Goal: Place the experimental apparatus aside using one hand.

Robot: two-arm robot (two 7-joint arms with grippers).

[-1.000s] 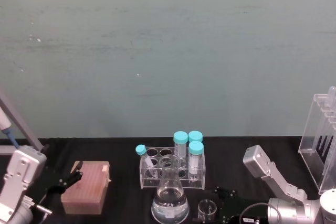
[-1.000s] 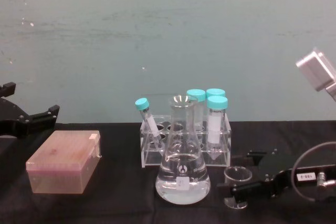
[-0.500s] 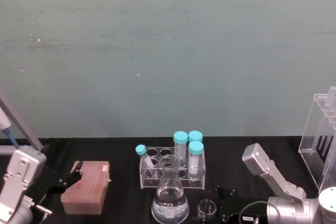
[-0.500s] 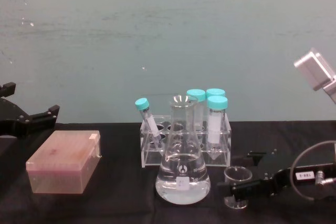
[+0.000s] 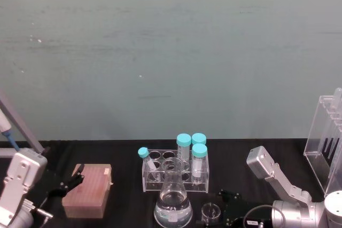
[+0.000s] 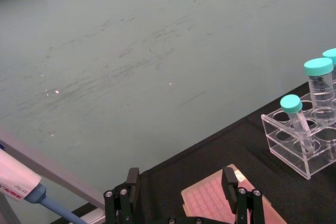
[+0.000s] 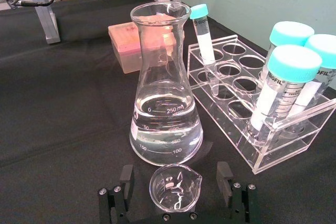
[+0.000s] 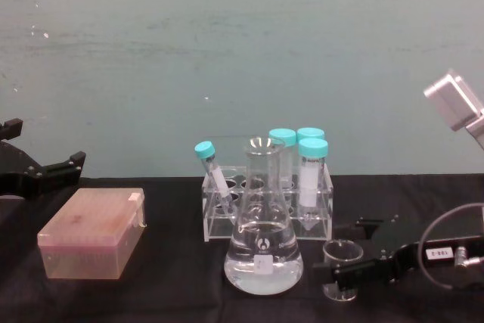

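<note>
Beaker (image 7: 176, 186): one, on the table (image 8: 174, 293), front right
Right claw (image 7: 176, 170): open, a finger either side of it, not touching
Flask (image 7: 165, 103): one, part-filled, alongside
Capped tubes (image 8: 312, 168): four, racked behind
Left claw (image 6: 180, 174): open, by pink box (image 8: 92, 232)

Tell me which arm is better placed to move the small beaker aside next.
Right. The right gripper is open with the beaker between its jaws, beside the flask. The left gripper hangs open near the pink box, far from it.
</note>
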